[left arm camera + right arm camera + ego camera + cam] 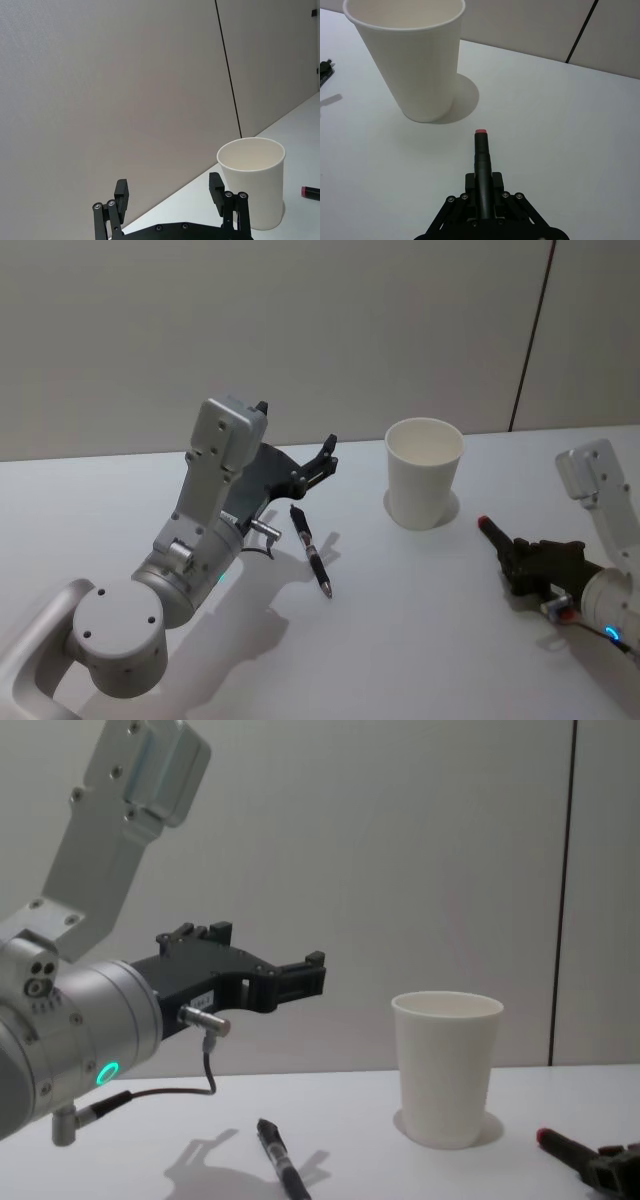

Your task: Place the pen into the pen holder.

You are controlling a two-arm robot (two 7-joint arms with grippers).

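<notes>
Some things I can only half see. The floor of the pen holder [424, 472] is hidden from all my cameras; what shows of its inside is bare white wall below the rolled rim. In the right wrist view the frame clips its rim, and the pen [310, 550] is just a dark end at the edge. In the chest view the bottom of the frame cuts off the pen's near end, and my right gripper [483, 180] is cropped at the lower corner. From the head view my left gripper [169, 190] is seen nearly edge-on, so its gap is hard to judge there. My left wrist view shows its fingers [121, 194] spread wide apart.

The pen holder stands upright on the white table [400, 640]. The pen lies flat on the table at about 8 o'clock from the holder, well apart from it, running from 11 to 5 o'clock in the head view. My left gripper hangs in the air above the pen's far end, at 9 o'clock from the holder, touching neither. My right gripper sits low at 4 o'clock from the holder, clamped on a dark red-tipped marker [481, 155]. Its red tip points toward the holder and stops short of it.
</notes>
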